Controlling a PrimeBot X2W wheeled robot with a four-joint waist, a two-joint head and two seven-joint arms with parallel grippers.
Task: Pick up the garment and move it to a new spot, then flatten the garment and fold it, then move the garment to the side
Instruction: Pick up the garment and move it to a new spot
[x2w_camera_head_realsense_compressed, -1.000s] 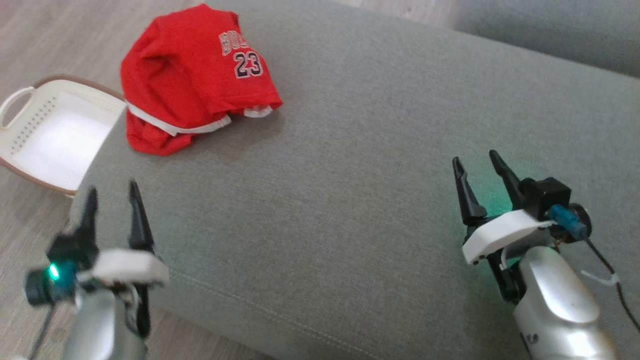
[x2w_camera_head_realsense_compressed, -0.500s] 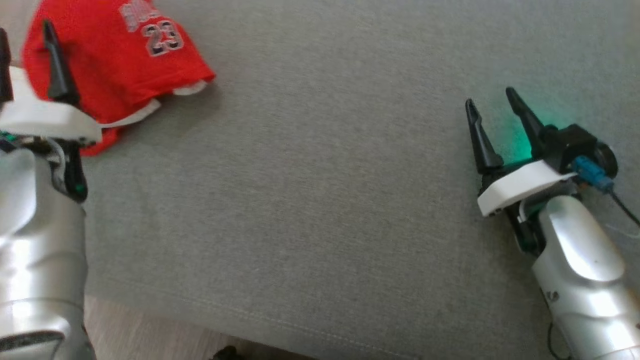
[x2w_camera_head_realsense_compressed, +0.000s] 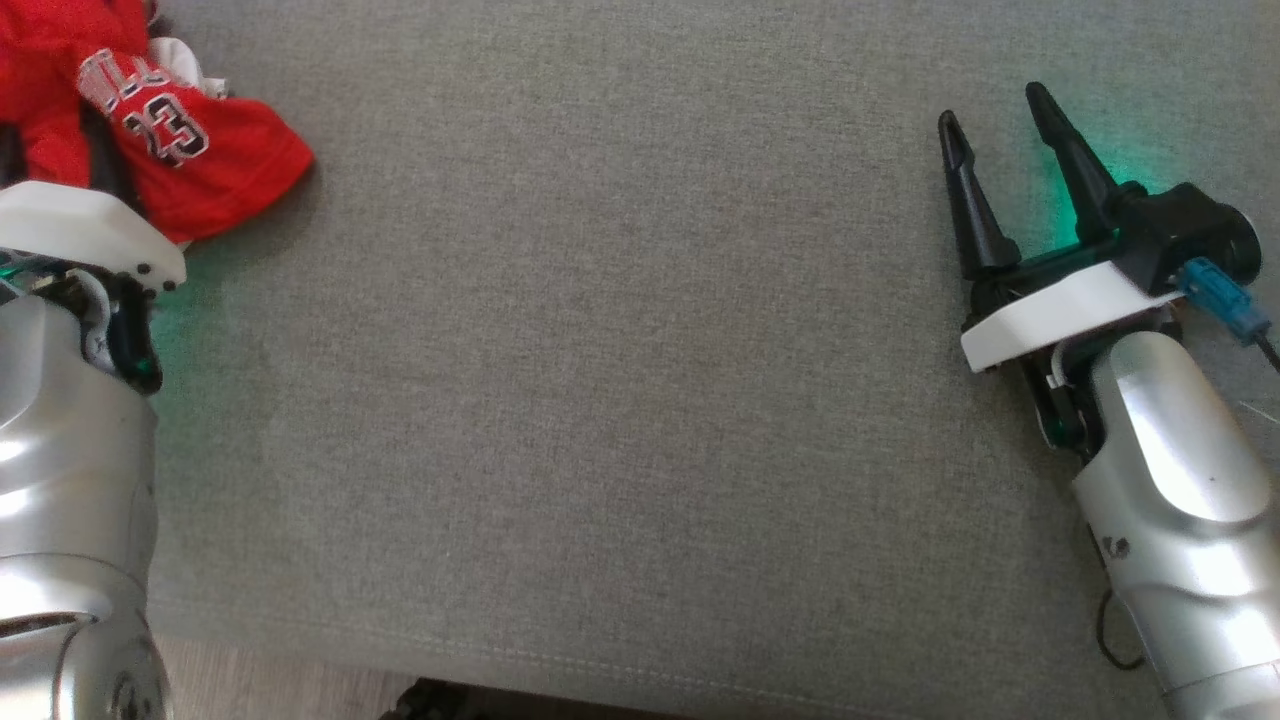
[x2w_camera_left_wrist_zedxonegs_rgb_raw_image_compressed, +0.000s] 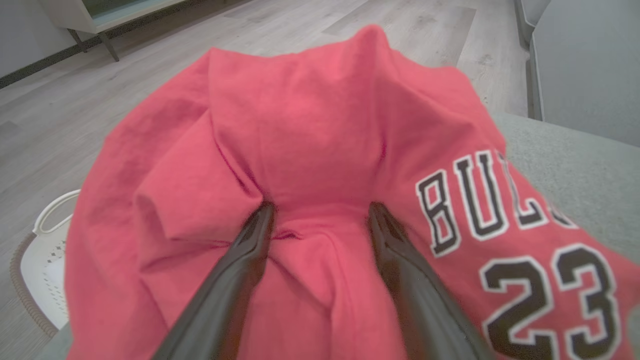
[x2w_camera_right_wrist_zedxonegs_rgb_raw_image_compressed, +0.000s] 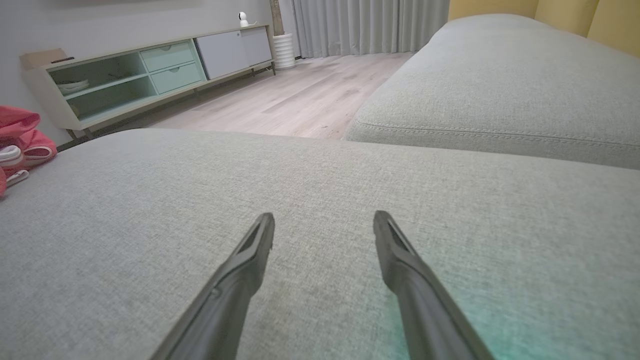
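At the sofa's (x2w_camera_head_realsense_compressed: 600, 350) left edge you have the jersey (x2w_camera_head_realsense_compressed: 200, 150), bunched. Your left wrist view shows the left gripper (x2w_camera_left_wrist_zedxonegs_rgb_raw_image_compressed: 322, 207) spread, its tips sunk in red cloth; from the head, cloth covers them. The right gripper (x2w_camera_head_realsense_compressed: 992, 106) is spread over bare sofa, well apart. A second ago your left gripper was short of the jersey.

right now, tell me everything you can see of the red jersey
The red jersey is soft, matte cloth, crumpled in a heap, not yet folded. It bears lettering starting BUL and 23, black edged white, plus white trim. It lies at the left end of the grey cushion, near a white basket on the floor. The left jaws stand open, both tips pressed into a fold.
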